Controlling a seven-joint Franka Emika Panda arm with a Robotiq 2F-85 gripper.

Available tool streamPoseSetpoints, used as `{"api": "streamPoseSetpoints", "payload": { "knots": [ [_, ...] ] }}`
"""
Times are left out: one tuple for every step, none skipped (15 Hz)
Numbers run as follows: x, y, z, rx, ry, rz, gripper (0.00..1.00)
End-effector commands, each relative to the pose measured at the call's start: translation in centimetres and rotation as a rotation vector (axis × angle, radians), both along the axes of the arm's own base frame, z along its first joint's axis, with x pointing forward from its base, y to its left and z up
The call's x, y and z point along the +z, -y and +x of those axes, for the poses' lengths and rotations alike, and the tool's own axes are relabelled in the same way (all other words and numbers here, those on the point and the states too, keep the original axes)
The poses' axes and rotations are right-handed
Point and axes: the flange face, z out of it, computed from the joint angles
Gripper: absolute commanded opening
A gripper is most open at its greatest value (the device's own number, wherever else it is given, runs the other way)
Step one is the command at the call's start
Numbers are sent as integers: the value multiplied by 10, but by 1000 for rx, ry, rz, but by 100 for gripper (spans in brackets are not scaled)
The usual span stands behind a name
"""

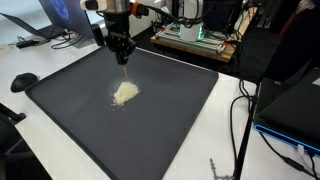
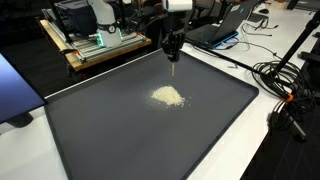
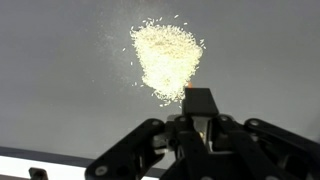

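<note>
I'm holding the gripper (image 1: 122, 50) pinched tight on a slim tool (image 1: 124, 62) – it's hanging above the dark mat (image 1: 180, 115), off its middle. The pile of pale grains (image 1: 125, 93) is lying near the mat's middle – apart from the tool's tip.

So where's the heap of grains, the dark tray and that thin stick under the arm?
heap of grains (image 3: 167, 60), wrist view, middle of the heap.
dark tray (image 1: 180, 110), exterior view, bare surface.
thin stick (image 2: 174, 55), exterior view, its lower end.

White table (image 1: 50, 62), laptop (image 1: 35, 18), black cables (image 2: 275, 75)
</note>
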Motion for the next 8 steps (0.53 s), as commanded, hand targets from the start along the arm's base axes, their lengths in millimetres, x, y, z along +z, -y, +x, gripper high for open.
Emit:
{"api": "streamPoseSetpoints", "payload": {
  "knots": [
    [-20,3,10,10,-36,-48,4],
    [-27,4,10,16,-46,-49,4],
    [-34,5,10,15,-55,-53,4],
    [-41,6,11,16,-64,-52,4],
    [-47,6,11,13,-69,-52,4],
    [-54,6,12,13,-75,-47,4],
    [-59,6,13,12,-78,-48,4],
    [-66,7,15,4,-73,-58,4]
  ]
}}
